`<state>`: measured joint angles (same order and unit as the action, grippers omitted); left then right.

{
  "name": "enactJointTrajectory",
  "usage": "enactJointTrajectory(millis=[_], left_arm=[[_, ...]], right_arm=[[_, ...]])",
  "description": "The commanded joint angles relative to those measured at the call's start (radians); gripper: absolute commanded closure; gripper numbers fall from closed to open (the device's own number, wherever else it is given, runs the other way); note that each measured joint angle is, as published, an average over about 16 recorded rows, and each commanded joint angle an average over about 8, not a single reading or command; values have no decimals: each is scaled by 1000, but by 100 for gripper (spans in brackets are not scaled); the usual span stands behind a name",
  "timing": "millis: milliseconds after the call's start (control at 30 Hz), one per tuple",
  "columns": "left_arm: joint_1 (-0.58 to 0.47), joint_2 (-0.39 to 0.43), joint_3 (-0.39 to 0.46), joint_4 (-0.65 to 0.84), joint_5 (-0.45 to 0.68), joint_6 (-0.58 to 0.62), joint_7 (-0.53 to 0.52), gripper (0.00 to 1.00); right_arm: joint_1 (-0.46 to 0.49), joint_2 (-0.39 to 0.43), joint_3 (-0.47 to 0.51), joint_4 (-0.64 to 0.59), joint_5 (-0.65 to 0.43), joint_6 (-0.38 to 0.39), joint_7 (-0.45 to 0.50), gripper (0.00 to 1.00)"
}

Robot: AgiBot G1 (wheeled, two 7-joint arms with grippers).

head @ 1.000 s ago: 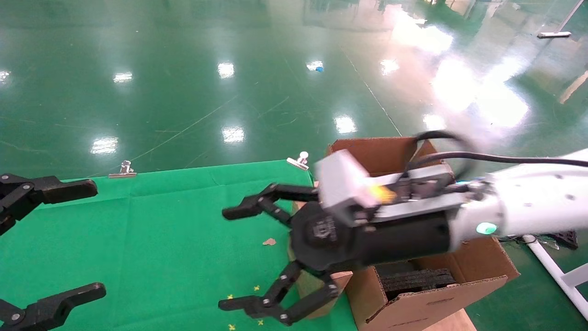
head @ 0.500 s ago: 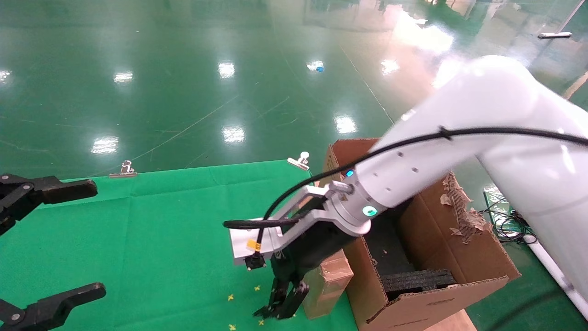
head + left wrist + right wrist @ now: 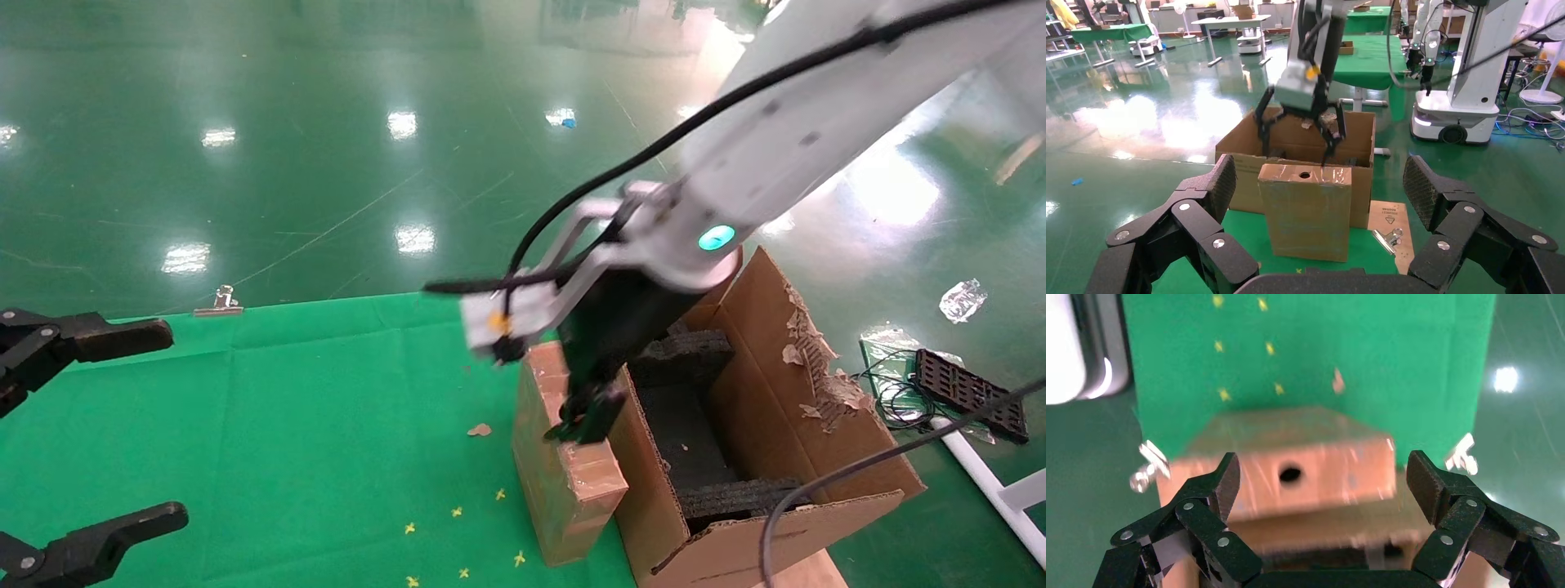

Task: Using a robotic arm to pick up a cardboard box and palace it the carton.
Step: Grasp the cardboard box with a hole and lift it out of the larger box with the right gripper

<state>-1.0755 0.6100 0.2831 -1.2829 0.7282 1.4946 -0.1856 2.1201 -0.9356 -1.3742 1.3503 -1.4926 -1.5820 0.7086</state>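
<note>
- No writing can be read on the cardboard box [image 3: 564, 457] or the carton [image 3: 784, 457]; a dark printed mark on a flat board beside the carton in the left wrist view is too small to read.
- Half a second ago the right gripper [image 3: 587, 418] was higher; now it has come down to just above the box's top, over the carton's near wall.
- The box stands upright on the green bench [image 3: 286, 425], touching the carton, holed narrow face up.
- The right gripper is spread wide, holding nothing.
- The left gripper [image 3: 90, 433] is open at the bench's left edge.
</note>
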Motion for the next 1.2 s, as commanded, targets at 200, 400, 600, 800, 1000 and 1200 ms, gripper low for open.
enactJointTrajectory(millis=[200, 400, 600, 800, 1000, 1200], left_arm=[[0, 0, 1, 0, 0, 0, 0, 0], [0, 0, 1, 0, -1, 0, 0, 0], [0, -1, 1, 0, -1, -1, 1, 0], [0, -1, 2, 0, -1, -1, 1, 0], [0, -1, 2, 0, -2, -1, 1, 0], [-1, -1, 3, 0, -2, -1, 1, 0]], right_arm=[[98, 23, -145, 2, 31, 13, 12, 0], [99, 15, -223, 3, 49, 31, 20, 0], [93, 3, -264, 4, 60, 49, 31, 0], [87, -7, -287, 4, 59, 64, 45, 0], [87, -15, -301, 4, 57, 73, 55, 0], [98, -17, -307, 3, 60, 77, 65, 0]])
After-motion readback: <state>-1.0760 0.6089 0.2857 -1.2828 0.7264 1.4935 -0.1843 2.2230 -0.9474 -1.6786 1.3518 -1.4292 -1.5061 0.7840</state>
